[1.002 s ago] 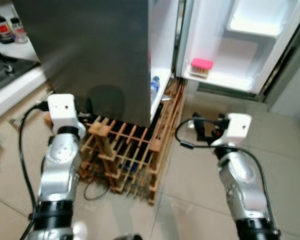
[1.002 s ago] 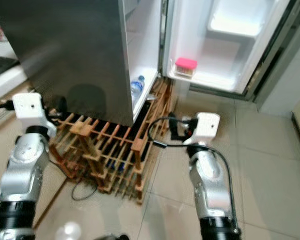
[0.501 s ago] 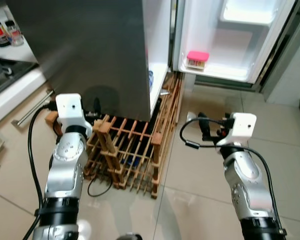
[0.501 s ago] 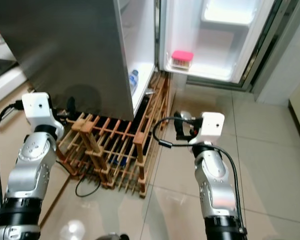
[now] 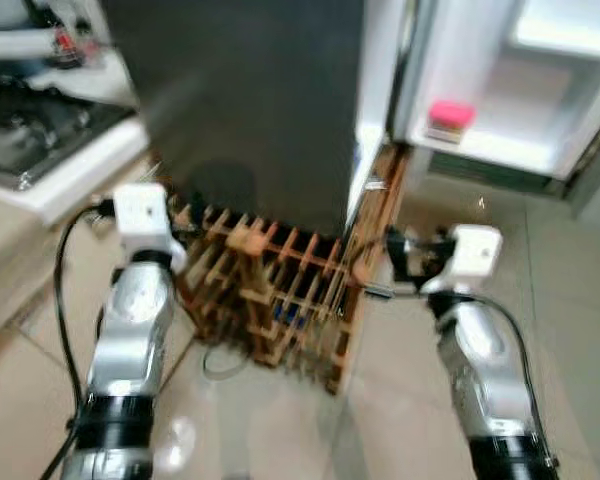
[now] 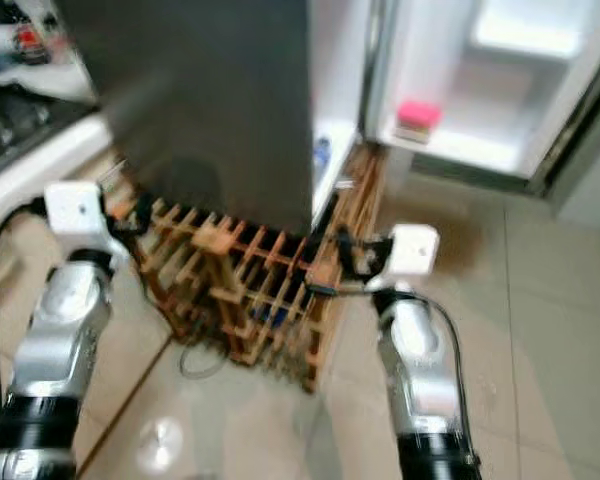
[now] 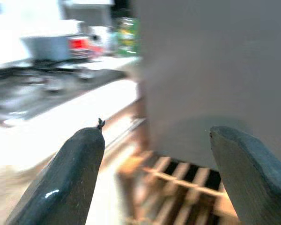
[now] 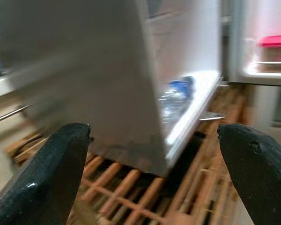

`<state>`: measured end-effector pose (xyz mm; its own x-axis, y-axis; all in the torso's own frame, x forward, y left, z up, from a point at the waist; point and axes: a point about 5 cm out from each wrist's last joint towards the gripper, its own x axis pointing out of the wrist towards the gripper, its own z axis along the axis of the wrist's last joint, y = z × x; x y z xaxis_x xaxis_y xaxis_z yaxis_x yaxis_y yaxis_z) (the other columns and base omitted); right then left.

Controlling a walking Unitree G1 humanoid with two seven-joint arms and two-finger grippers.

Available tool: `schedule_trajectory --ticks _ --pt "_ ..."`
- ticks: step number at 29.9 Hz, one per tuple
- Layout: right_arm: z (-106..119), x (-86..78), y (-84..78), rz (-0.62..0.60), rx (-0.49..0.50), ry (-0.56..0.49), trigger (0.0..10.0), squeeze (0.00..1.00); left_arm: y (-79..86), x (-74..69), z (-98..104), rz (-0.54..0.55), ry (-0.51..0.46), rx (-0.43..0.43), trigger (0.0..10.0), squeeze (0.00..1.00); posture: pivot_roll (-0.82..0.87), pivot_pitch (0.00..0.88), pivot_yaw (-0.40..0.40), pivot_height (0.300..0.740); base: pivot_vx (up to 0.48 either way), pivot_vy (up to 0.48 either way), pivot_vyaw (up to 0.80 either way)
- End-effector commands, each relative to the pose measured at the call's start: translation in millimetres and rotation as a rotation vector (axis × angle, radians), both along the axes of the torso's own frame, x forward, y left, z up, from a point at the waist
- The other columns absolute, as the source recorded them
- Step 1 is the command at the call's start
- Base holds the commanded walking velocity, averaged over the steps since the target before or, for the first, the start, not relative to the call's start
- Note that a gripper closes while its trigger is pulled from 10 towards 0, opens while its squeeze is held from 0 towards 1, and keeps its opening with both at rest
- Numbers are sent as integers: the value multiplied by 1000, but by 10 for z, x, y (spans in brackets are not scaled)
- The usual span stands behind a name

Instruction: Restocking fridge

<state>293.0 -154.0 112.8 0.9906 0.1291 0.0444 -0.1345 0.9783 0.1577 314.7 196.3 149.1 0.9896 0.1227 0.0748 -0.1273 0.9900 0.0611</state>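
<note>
One fridge (image 5: 250, 100), door open. One wooden rack (image 5: 280, 290) on the floor, one pink-lidded box (image 5: 448, 118) in the door shelf. One water bottle (image 8: 174, 97) at the fridge's bottom edge.

blurred water bottle (image 8: 175, 96) half hidden behind fridge wall (image 8: 103, 79).

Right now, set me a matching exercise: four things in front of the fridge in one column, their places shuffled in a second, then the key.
Things
1. pink-lidded box
2. water bottle
3. wooden rack
4. stove top

Places
A. on the floor by the grey fridge side wall
B. on the counter at the robot's left
C. on the shelf of the open white fridge door
D. on the bottom inside the fridge, above the rack

Pairs: 1-C, 2-D, 3-A, 4-B
</note>
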Motion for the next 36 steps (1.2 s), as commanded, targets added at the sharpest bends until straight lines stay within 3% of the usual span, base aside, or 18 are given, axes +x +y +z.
schedule_trajectory --ticks 1,8,13,17,22,36 --pt "15 -4 -62 -21 -2 -7 10000 0 -28 0 15 4 -8 1 10000 0 -35 0 47 740 0 -472 419" --pt "67 50 -47 -12 -11 -21 10000 0 14 -48 -2 95 5 9 10000 0 -28 0 36 740 0 -406 421" --pt "88 74 -64 6 -30 -25 10000 0 58 -43 -50 163 28 21 10000 0 -24 0 4 740 0 0 418" --pt "115 89 -70 17 -40 -28 10000 0 -14 -16 -66 129 26 8 10000 0 -36 0 -5 740 0 0 416" --pt "115 81 -83 24 -48 -24 10000 0 -139 -17 37 61 -52 -24 10000 0 -43 0 -14 740 126 0 410" --pt "78 66 -30 28 -40 -19 10000 0 -149 -3 31 47 -37 2 10000 0 -41 0 21 740 412 151 410"
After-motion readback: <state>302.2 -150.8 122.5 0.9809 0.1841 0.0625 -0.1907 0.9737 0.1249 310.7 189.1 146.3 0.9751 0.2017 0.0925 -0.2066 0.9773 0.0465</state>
